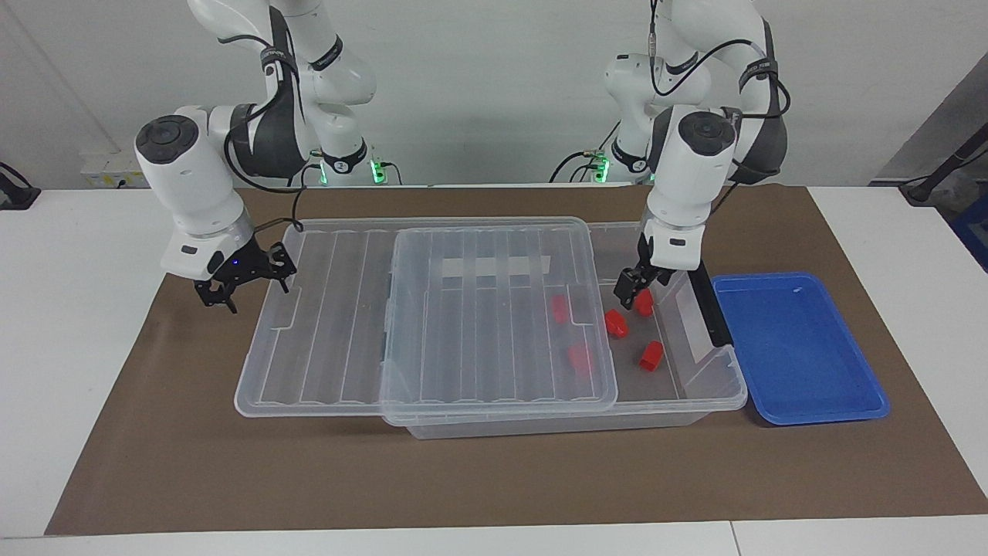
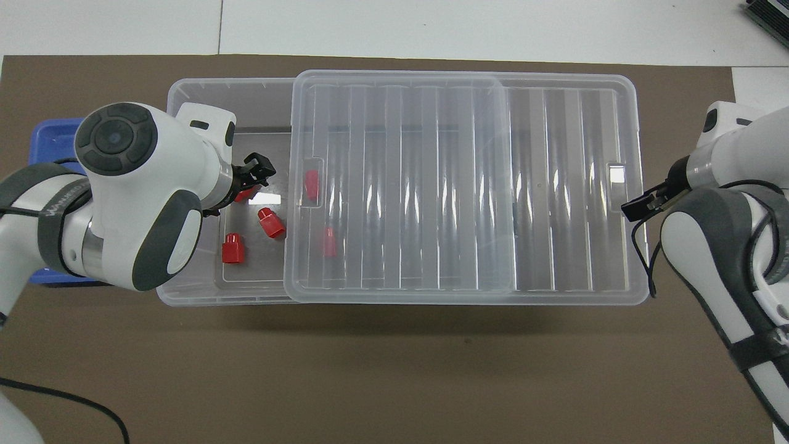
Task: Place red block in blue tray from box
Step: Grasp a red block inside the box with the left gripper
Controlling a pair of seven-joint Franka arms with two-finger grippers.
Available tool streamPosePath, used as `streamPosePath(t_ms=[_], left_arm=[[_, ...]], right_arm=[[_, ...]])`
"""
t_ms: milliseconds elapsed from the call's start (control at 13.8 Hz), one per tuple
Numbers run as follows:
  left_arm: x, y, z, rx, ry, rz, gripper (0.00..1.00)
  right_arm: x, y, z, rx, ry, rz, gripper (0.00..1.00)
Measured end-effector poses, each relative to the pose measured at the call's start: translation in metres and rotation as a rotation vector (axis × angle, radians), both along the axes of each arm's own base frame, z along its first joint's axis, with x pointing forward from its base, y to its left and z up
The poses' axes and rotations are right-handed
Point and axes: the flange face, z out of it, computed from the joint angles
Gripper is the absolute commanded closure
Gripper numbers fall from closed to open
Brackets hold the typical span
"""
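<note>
The clear box [image 1: 556, 426] lies mid-table with its ribbed lid [image 1: 478, 324] slid toward the right arm's end, which leaves the end by the blue tray [image 1: 795, 347] uncovered. Three red blocks lie in the uncovered part: one [image 1: 645, 306] at my left gripper, one [image 1: 615, 323] and one [image 1: 651, 355]. Two more [image 1: 559, 309] show through the lid. My left gripper [image 1: 633, 292] is open and above the box over the first block [image 2: 245, 194]. My right gripper [image 1: 247, 289] is open and straddles the lid's end rim.
The box and the tray rest on a brown mat [image 1: 494, 479] on the white table. The box's black clip handle [image 1: 706, 305] stands between the uncovered part and the tray. In the overhead view the left arm covers most of the tray [image 2: 49, 132].
</note>
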Motion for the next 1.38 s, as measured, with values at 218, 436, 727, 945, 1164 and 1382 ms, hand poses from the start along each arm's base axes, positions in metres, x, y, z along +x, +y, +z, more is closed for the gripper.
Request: streamPosePath(t_ms=[218, 436, 727, 945, 1164, 1382], left_arm=[[-0.014, 0.006, -0.046, -0.006, -0.008, 0.004, 0.0], [-0.019, 0.007, -0.066, -0.006, -0.003, 0.012, 0.0], [-0.029, 0.0, -0.098, -0.005, 0.004, 0.004, 0.0], [-0.04, -0.014, -0.115, 0.006, 0.008, -0.008, 0.0], [-0.044, -0.027, -0.131, 0.035, 0.006, -0.015, 0.04], [-0.043, -0.027, -0.134, 0.034, -0.004, -0.016, 0.07]], right_arm=[[0.0, -0.002, 0.0, -0.002, 0.002, 0.004, 0.06], [-0.001, -0.002, -0.001, -0.003, 0.014, 0.016, 0.06], [-0.002, 0.001, 0.01, -0.005, 0.021, 0.035, 0.05], [-0.005, 0.005, 0.03, -0.01, 0.008, 0.038, 0.05], [-0.013, 0.013, 0.051, -0.013, 0.003, 0.042, 0.05], [-0.018, 0.026, 0.081, -0.012, -0.009, -0.056, 0.04]])
